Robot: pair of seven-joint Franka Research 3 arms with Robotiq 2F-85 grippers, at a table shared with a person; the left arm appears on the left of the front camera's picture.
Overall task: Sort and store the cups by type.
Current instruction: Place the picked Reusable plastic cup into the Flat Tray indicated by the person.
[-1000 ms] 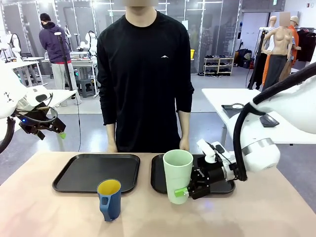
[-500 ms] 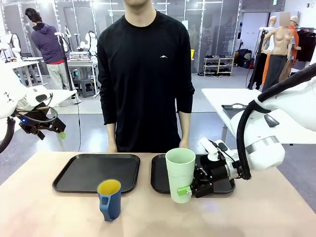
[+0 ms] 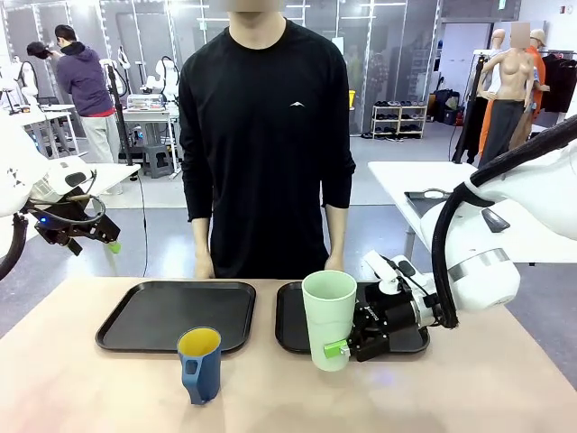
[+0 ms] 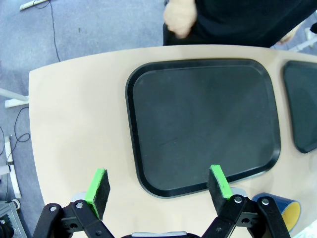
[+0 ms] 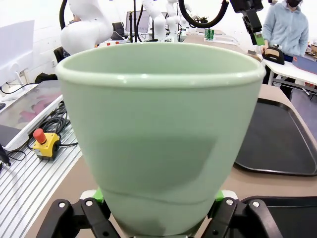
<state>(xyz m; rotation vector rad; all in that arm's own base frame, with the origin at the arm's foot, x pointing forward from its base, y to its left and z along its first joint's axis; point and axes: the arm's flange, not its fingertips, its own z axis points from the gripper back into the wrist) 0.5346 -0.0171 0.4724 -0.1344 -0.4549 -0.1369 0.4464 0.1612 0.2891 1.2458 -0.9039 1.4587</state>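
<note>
A tall mint-green tumbler [image 3: 328, 316] stands upright at the front-left corner of the right black tray [image 3: 290, 323]. My right gripper [image 3: 339, 349] is shut on its lower part. The right wrist view has the tumbler [image 5: 159, 131] close up, with my right gripper [image 5: 158, 220] clamping its base from both sides. A dark blue mug [image 3: 200, 363] with a handle and yellow inside sits on the table in front of the left black tray [image 3: 174, 313]. My left gripper [image 3: 86, 233] hangs open, high off the table's left end. In its wrist view, the left gripper [image 4: 158, 183] is empty above that tray [image 4: 203, 124], with the mug [image 4: 277, 210] at the bottom right.
A person in a black shirt stands at the far side, a hand [image 4: 178, 17] by the table edge. The right tray's edge [image 4: 302, 106] shows beside the left one. Bare tan tabletop [image 3: 90, 388] lies in front of both trays.
The right gripper and the tumbler have shifted slightly to the right, then held still. The left arm and the mug have not moved.
</note>
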